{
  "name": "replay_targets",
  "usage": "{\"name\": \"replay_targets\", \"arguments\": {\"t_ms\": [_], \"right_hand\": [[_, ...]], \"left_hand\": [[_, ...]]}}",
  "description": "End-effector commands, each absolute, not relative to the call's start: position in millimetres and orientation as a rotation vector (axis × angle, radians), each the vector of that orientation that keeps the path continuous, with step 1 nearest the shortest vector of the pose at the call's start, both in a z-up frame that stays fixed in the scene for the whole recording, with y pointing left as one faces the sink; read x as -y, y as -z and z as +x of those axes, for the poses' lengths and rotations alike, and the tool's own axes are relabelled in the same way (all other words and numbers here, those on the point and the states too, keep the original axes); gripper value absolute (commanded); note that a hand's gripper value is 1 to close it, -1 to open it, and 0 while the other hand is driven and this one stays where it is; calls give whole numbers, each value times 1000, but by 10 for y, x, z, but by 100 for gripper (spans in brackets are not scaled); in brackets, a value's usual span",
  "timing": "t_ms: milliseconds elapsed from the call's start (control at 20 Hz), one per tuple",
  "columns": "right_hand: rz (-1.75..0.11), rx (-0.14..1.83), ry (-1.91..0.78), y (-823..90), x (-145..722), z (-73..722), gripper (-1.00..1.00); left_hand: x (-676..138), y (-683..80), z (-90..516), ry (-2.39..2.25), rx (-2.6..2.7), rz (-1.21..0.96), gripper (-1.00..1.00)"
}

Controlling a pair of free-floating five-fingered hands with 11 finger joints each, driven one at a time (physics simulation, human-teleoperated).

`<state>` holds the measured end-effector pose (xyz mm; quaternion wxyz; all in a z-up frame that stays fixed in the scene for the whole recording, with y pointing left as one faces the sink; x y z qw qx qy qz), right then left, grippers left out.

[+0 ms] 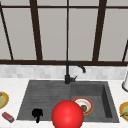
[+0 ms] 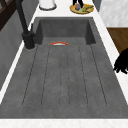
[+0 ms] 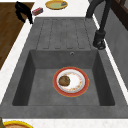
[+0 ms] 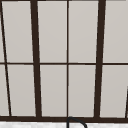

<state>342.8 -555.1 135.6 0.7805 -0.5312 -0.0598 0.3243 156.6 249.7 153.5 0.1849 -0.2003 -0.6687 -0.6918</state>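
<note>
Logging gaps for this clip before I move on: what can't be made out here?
- Plate in the sink basin, front view: its left part is hidden by a red ball.
- Left hand, front view: a dark blob, finger pose unreadable; cut by the frame edge in the left side view.
- Yellow plate, front view: cut by the right edge.

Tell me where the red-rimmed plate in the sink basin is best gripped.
Probably the plate by its bare red rim on the side away from the brown lump of food, coming from above: it lies flat on the basin floor, walls all round.
</note>
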Motion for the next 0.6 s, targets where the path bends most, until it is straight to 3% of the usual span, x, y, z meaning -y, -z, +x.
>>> {"name": "replay_targets", "arguments": {"t_ms": [0, 50, 100, 350, 550], "right_hand": [[-1229, 210, -643, -1203, 5445, 3246, -100], [-1259, 224, -629, -1170, 5387, 3240, -100], [-1286, 228, -611, -1138, 5331, 3205, 100], [-1435, 238, -568, -963, 5124, 3009, 100], [-1556, 354, -462, -1010, 5167, 2810, 100]], "left_hand": [[-2497, -1535, 1566, 1950, 1885, -565, 0], [-2497, -1535, 1566, 1950, 1885, -565, 0], [-2497, -1535, 1566, 1950, 1885, -565, 0], [-2497, -1535, 1566, 1950, 1885, -565, 0], [-2497, -1535, 1566, 1950, 1885, -565, 0]]}}
